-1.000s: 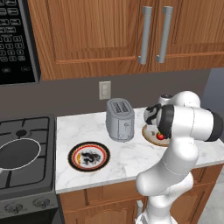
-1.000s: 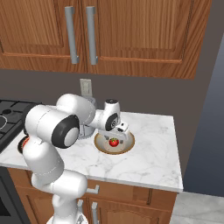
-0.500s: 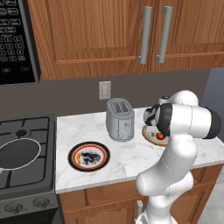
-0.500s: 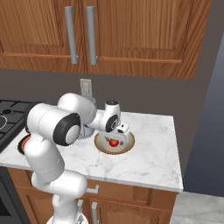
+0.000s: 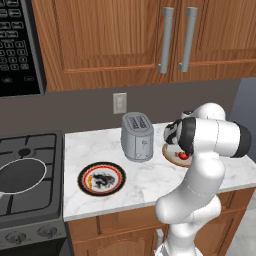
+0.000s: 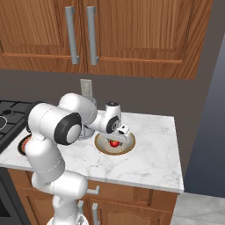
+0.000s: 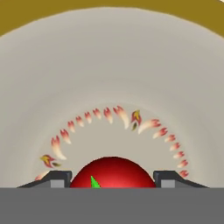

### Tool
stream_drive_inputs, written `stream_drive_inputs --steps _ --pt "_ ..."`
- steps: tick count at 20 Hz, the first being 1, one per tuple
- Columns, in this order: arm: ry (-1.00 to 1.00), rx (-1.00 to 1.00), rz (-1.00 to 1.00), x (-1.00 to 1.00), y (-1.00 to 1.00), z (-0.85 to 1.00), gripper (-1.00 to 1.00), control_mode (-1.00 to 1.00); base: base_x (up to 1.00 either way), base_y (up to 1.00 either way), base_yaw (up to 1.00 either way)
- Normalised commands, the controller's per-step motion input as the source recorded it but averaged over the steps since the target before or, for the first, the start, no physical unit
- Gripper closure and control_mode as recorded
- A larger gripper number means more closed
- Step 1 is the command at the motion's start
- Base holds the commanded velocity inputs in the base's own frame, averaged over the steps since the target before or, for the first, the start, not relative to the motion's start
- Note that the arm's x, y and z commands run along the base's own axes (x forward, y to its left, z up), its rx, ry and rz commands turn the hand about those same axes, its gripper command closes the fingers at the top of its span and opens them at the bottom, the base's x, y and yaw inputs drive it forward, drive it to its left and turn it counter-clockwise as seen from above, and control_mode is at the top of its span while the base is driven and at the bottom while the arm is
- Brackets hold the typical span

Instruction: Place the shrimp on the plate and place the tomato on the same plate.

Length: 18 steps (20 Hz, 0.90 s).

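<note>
The tomato (image 7: pixel 113 173), a glossy red ball with a green stem, lies in a shallow tan round dish (image 6: pixel 102 147) on the right of the counter. My gripper (image 6: pixel 115 141) points down into that dish, and its two fingertips (image 7: pixel 60 178) press against the tomato's left and right sides. From the left base the tomato (image 5: pixel 183 156) peeks out beside my forearm. The plate (image 5: pixel 101 179), red-orange rimmed with a dark pattern, sits on the left of the counter, well apart from the gripper. The shrimp is out of view.
A silver toaster (image 5: pixel 137 136) stands between the plate and the tan dish. A stove with a dark frying pan (image 5: pixel 20 176) lies left of the counter. The counter ends just right of the dish (image 6: pixel 176 145). Wooden cabinets hang overhead.
The fingers have narrowed from wide open onto the tomato's sides. The arm has lowered the gripper to the tomato; the tomato and the dish have stayed where they were.
</note>
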Motion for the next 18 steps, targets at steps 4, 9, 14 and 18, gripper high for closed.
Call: stream_drive_inputs --steps 4,9,14,18 --pt "0.00 0.00 0.00 -0.01 0.00 0.04 1.00 -1.00 0.00 0.00 0.00" --pt "-0.01 0.00 0.00 -0.15 0.00 0.33 1.00 -1.00 0.00 0.00 0.00" --pt "-0.03 -0.02 0.00 -0.23 0.09 0.41 1.00 -1.00 0.00 0.00 0.00" --pt "-0.03 -0.01 0.00 -0.56 0.01 0.52 1.00 -1.00 0.00 0.00 0.00"
